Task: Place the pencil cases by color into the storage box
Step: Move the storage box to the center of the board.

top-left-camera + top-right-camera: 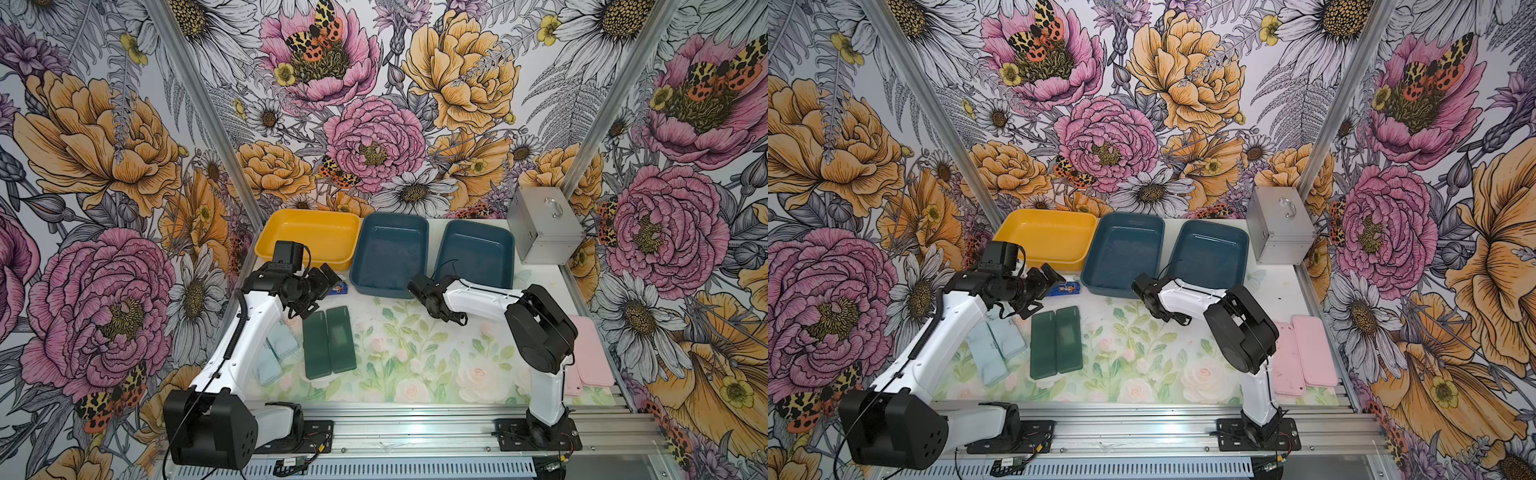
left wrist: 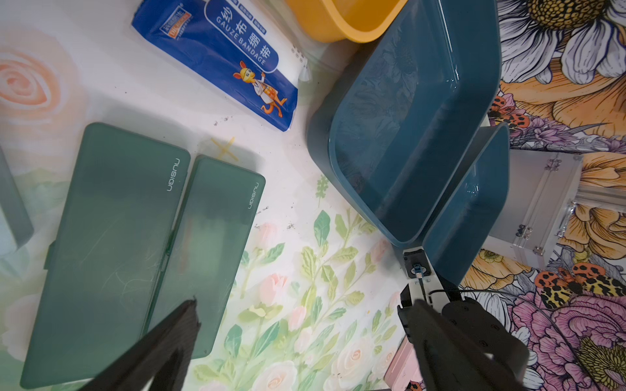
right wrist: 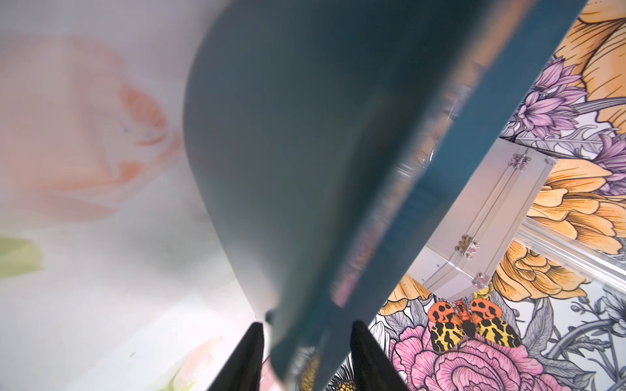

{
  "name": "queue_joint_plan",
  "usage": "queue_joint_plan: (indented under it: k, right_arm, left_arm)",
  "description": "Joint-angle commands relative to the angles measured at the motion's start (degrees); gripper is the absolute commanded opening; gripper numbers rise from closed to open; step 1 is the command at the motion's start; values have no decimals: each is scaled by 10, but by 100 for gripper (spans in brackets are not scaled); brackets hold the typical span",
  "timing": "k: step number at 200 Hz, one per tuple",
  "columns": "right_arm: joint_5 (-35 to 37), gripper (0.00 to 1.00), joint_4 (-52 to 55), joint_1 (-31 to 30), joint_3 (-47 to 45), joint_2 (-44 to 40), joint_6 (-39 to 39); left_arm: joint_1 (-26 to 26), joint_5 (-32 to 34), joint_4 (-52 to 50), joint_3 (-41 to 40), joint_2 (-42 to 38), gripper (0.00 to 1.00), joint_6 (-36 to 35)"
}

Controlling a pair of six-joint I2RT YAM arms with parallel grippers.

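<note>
Three empty tubs were set in a row at the far side of a flowered table (image 1: pixel 415 357): a yellow tub (image 1: pixel 307 237), a middle blue tub (image 1: pixel 390 257) and a second blue tub (image 1: pixel 478 253). All six pencil cases were laid flat on the table, outside the tubs. The two dark green cases (image 1: pixel 330 343) were placed side by side just in front of the middle blue tub and slightly to its left, with their long axes pointed toward it. The two pale blue cases (image 1: pixel 994 347) were placed farther to its left, partly hidden under the left arm. The two pink cases (image 1: pixel 1304 353) were placed well to its right, beyond the right arm. The left gripper (image 2: pixel 305 301) was held wide open and empty between the green cases and the middle blue tub, so that arm was judged nearer to them. The right gripper (image 3: pixel 306 326) was set astride a rim where the two blue tubs met. Which tub was straddled, and whether its rim was pinched, could not be told.
</note>
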State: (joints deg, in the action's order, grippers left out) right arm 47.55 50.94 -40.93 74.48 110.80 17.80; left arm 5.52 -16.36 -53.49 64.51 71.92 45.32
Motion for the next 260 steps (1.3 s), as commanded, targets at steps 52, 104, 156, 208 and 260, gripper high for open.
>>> queue_joint_plan:
  k: [52,104,156,208,260]
  right_arm:
    - [-135,53,88,-11,10,-159,-178]
    - [-199,54,317,57,148,-98,-425]
    - [-240,54,322,100,172,-109,-546]
    - [-293,54,283,189,133,-138,-637]
    - [-301,53,243,260,129,-102,-644]
  left_arm:
    - [20,0,14,13,-10,99,-8]
    - [69,5,13,116,90,99,-77]
    - [119,8,9,279,223,99,-110]
    - [165,-3,6,364,317,99,-108]
    - [211,1,3,355,309,99,-104]
